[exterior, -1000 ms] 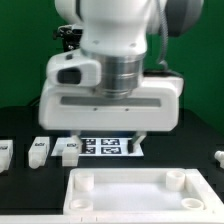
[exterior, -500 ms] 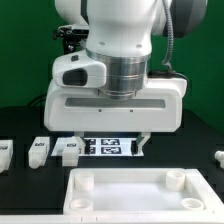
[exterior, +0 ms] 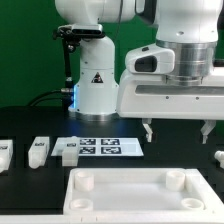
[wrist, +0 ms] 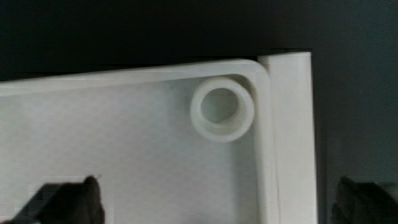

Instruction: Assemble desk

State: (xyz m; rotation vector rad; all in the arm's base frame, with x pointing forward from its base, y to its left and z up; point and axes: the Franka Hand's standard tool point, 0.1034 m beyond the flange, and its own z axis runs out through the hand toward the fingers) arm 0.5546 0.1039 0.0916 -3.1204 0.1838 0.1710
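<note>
No words or numbers could be read; the only signs were a small dark triangular mark on the robot base (exterior: pixel 97 78), square black-and-white tags on the marker board (exterior: pixel 100 148), and a tag on one desk leg (exterior: pixel 40 149).

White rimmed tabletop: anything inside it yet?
Inside the white plastic rimmed tabletop, only its own round corner sockets show. All four are empty, and nothing stands in it. Its near part is in the frame, so the near corners can be checked.

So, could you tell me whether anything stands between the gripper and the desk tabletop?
Nothing visible does: the open gripper hangs above the tabletop, and the wrist view shows its corner socket uncovered.
</note>
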